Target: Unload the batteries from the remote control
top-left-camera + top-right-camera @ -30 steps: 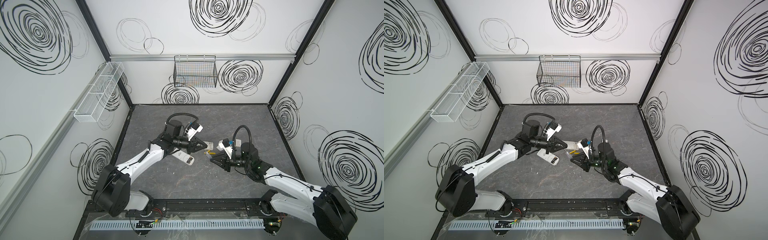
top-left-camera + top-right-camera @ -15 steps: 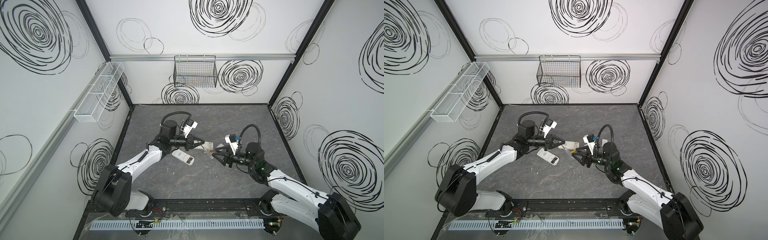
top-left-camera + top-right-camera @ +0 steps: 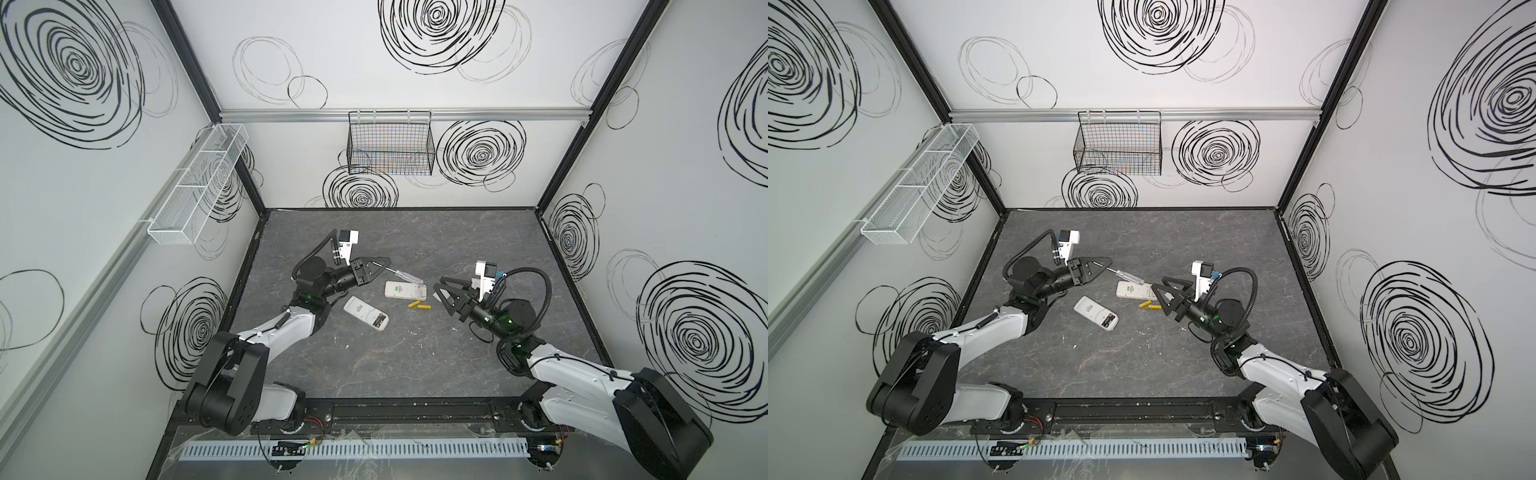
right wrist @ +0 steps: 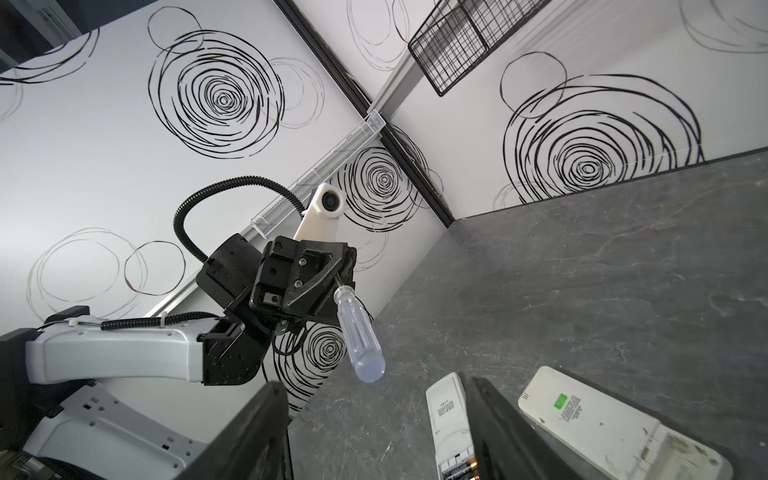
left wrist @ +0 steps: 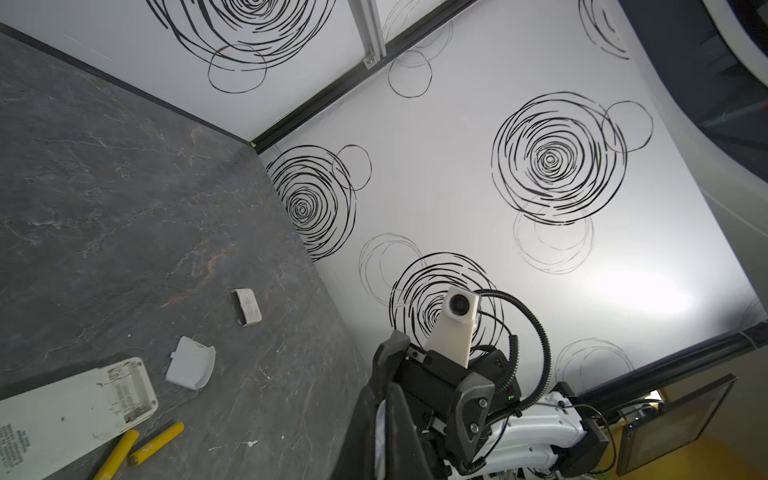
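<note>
Just beside the empty remote (image 3: 405, 289), on its side toward the arm bases, two yellow batteries (image 3: 419, 306) lie loose. Left of that remote, a second remote (image 3: 365, 313) holds black batteries (image 3: 1109, 321) in its open bay. Your left gripper (image 3: 384, 263) is clamped on the screwdriver (image 3: 407, 275) shaft, beyond the empty remote; your right gripper (image 3: 439, 286) stands spread and holds nothing, right of it
</note>
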Available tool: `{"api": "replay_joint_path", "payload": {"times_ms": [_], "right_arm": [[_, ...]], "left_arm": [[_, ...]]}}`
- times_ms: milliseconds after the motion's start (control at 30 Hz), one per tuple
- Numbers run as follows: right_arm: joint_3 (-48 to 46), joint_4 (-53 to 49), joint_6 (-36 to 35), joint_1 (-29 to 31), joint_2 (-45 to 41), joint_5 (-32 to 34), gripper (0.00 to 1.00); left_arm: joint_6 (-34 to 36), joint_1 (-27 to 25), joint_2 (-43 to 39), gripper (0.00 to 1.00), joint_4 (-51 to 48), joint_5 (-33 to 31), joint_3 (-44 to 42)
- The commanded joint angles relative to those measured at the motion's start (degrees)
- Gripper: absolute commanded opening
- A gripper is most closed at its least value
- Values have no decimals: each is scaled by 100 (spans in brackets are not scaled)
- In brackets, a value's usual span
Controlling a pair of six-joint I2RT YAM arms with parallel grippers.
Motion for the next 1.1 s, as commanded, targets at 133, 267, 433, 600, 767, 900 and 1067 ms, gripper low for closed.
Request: {"api": "replay_joint_path", "payload": {"times_ms": [133,267,433,600,767,900,1067], "right_arm": [[834,1276,-318,43,912,-1017,62],[1148,1351,-494,99,1295,-1284,55],[1481,1386,-613,240,1735,-1501,49],[1727,1403,-636,323,2026,-1459,44],[1884,1428,-604,367,2221,-1473,37],[1955,1404,-653,368,2324,-1595,30],[2005,1225,-861,403,2332,-1585,18]], "left_arm": [[-734,-224,-17,0,1126,-174,15],[-704,-227,-47,0,1070,-166,-11],[-653,-246,-39,0,1056,-140,15],[-596,-293,-25,0,1021,-132,11],[-593,-303,-12,0,1003,-123,24],[-605,-271,-12,0,1011,-123,41],[-580,-272,-25,0,1021,-120,24]]}}
